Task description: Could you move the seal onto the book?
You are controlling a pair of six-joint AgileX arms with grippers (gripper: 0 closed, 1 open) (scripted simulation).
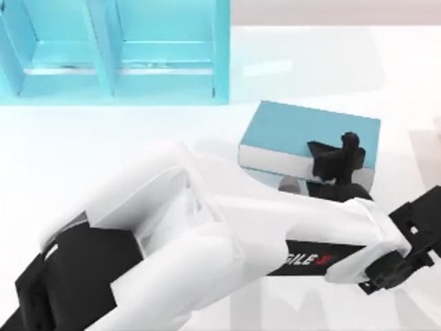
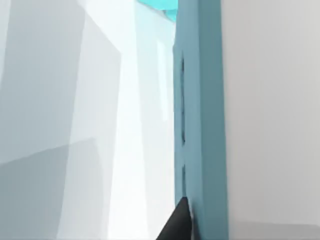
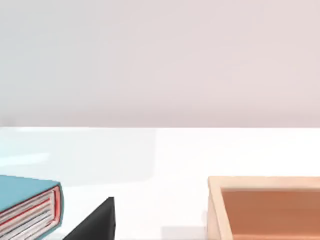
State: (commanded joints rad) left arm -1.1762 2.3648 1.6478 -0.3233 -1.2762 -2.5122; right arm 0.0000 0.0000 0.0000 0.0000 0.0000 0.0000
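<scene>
White left arm is reaching across the bench [image 1: 138, 131], its gripper [image 1: 337, 160] hovering over the teal book [image 1: 296, 131] right of centre; I cannot tell the fingers' state. Seal, perhaps hiding beneath, is probably light and rigid, so pinch its flat sides.

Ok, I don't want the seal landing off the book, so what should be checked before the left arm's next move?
1. Left claw above the book: ok.
2. Seal held in the claw: cannot tell, the claw hides it.
3. Book lying flat, cover up: ok.
4. Bare cover beside the claw: ok.
5. Shelf unit apart from the book: ok.
6. Wooden tray apart from the book: ok.
</scene>
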